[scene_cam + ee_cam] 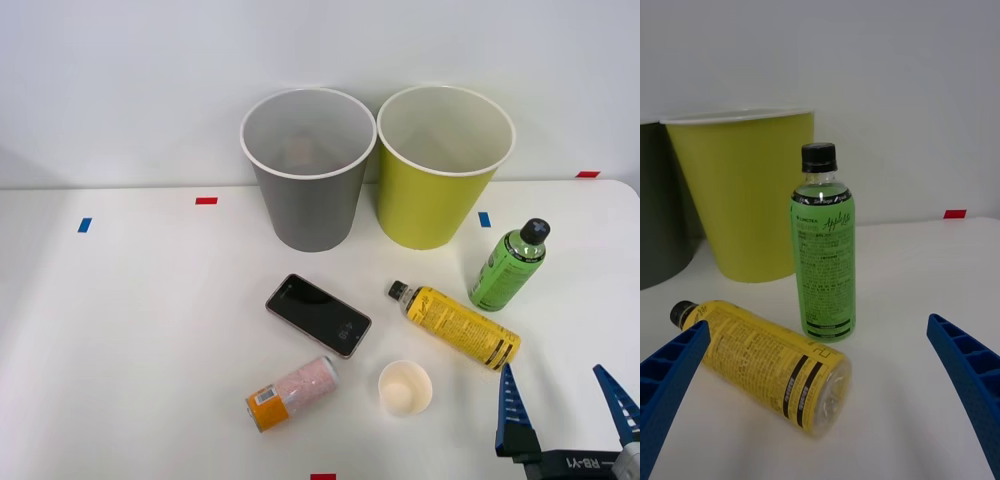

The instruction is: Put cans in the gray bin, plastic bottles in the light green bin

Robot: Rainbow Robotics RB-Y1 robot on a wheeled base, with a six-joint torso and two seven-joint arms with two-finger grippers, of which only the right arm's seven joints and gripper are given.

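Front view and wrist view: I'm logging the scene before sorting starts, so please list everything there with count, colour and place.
gray bin: one, gray with white rim, upright at the table's far side, left of the other bin.
light green bin: one, yellow-green with white rim, upright beside the gray one.
green bottle: one, green label, black cap, standing right of the light green bin.
yellow bottle: one, yellow with dark print, black cap, lying in front of the bins.
pink can: one, pale pink with orange band, lying near the front edge.
phone: one, black, flat between bins and can.
paper cup: one, white, right of the can.
tape marks: several, red and blue, on the white table.
right pincer: one, blue ribbed fingers, open, near the table's front right.
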